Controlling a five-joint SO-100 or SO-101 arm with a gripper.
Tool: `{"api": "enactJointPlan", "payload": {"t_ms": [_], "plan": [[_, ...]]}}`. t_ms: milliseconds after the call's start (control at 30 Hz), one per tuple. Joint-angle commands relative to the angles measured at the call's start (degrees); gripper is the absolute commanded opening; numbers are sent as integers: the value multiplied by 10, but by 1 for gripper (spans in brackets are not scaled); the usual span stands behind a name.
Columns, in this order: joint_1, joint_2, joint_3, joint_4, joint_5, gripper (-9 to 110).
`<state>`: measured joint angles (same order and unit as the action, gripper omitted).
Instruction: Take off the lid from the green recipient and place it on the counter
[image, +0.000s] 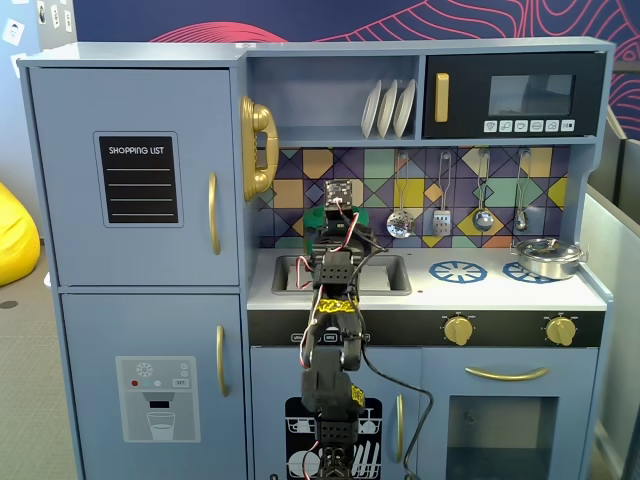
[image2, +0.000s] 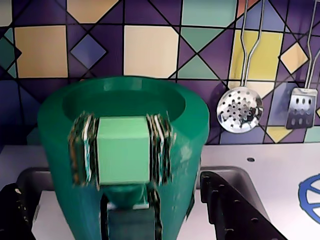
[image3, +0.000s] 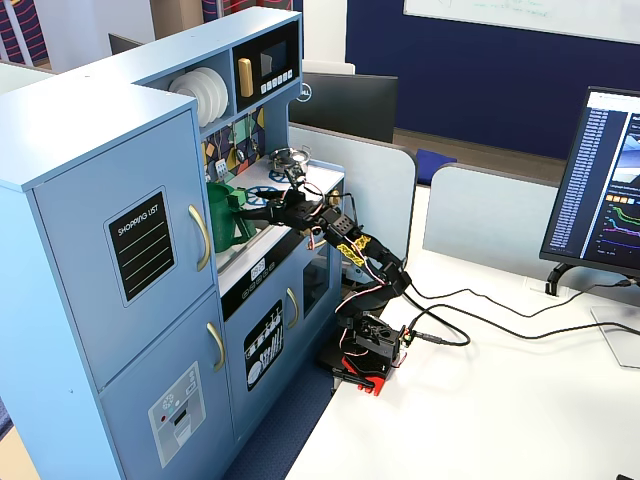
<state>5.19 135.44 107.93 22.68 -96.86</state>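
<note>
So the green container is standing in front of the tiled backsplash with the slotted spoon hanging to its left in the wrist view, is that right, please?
Nearly. The green container does stand in front of the tiled backsplash, but the wrist view shows the slotted spoon hanging to its right, not its left, beside a small spatula.

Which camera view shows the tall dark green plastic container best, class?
The wrist view: the tall dark green plastic container fills the frame, with its round top and front handle panel clear. In one fixed view the arm hides most of it; in the other it appears small, from the side.
</note>
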Motion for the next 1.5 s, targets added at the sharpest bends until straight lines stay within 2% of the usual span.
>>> {"api": "enactJointPlan", "payload": {"t_ms": [0,567,633,833,1133,1467], "plan": [[-7,-40,-68,-33,-8,39],[-37,-118,-137,-50,-25,34],[-39,-117,-135,-45,-33,28],[-54,-109,-127,-21,-66,1],[-54,-115,-136,-23,-67,0],[-29,-144,-217,-46,-88,0]]}}
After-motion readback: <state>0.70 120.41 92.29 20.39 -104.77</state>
